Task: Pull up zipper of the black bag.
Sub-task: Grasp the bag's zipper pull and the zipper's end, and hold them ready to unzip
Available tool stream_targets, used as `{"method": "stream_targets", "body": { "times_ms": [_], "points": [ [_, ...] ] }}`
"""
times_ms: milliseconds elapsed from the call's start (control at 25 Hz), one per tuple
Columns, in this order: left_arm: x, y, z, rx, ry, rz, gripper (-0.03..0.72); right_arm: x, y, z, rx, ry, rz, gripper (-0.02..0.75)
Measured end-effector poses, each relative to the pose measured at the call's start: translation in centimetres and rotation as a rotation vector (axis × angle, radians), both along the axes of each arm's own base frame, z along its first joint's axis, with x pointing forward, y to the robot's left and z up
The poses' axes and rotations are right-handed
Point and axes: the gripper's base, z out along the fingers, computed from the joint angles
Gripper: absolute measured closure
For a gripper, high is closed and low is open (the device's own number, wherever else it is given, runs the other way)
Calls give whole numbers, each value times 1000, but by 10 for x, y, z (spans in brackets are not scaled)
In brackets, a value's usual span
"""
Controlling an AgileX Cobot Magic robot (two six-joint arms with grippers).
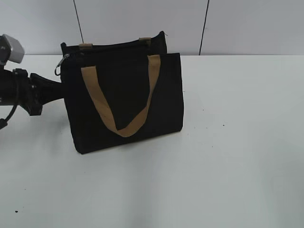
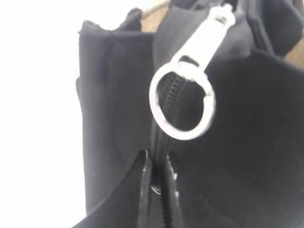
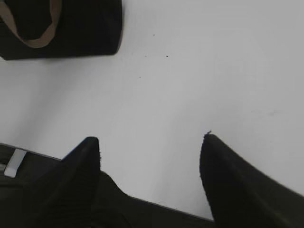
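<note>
The black bag (image 1: pixel 123 104) stands upright on the white table, with a tan handle (image 1: pixel 118 127) hanging down its front. The zipper's silvery pull tab with a ring (image 1: pixel 59 67) hangs at the bag's top left corner. In the left wrist view the ring (image 2: pixel 183 102) hangs free just above my left gripper (image 2: pixel 159 164). That gripper is shut on the bag's end fabric, with the zipper line (image 2: pixel 166 92) running between its jaws. In the exterior view my left gripper (image 1: pixel 58 90) meets the bag's left side. My right gripper (image 3: pixel 149 142) is open and empty over bare table; the bag (image 3: pixel 71 28) lies far from it.
The white table (image 1: pixel 237 142) extends to the right of and in front of the bag. A pale wall with dark seams (image 1: pixel 204 26) stands behind it. The right arm is out of the exterior view.
</note>
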Motion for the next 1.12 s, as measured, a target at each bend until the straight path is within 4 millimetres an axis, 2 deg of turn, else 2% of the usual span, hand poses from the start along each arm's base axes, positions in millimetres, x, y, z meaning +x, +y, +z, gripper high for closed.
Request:
{"method": "stream_targets", "body": {
  "times_ms": [160,280,360,400,520,640,720,760,840,1000,1120],
  "points": [
    [-1,3,13,-4,-29,16,657,38,6,35,-69,20,127,315],
    [-2,3,18,-22,-23,28,657,75,13,60,-88,21,239,342],
    [-2,3,20,-25,-24,31,657,100,17,72,-97,21,299,349],
    [-2,3,21,-26,-25,32,657,120,20,74,-95,42,328,350],
    [-2,3,21,-37,-15,38,657,158,32,84,-128,41,430,350],
    [-2,3,21,-46,-6,42,659,189,59,88,-144,51,545,353],
    [-2,3,22,-49,-4,42,659,215,87,88,-178,45,638,366],
    [-3,3,22,-50,-4,42,659,221,99,90,-202,24,676,373],
    [-3,3,22,-51,-3,43,659,242,133,84,-266,0,773,380],
    [-3,3,22,-52,-3,42,659,270,187,84,-370,-146,919,382],
    [-3,3,22,-53,-2,42,659,285,228,73,-422,-245,1008,385]
  ]
}}
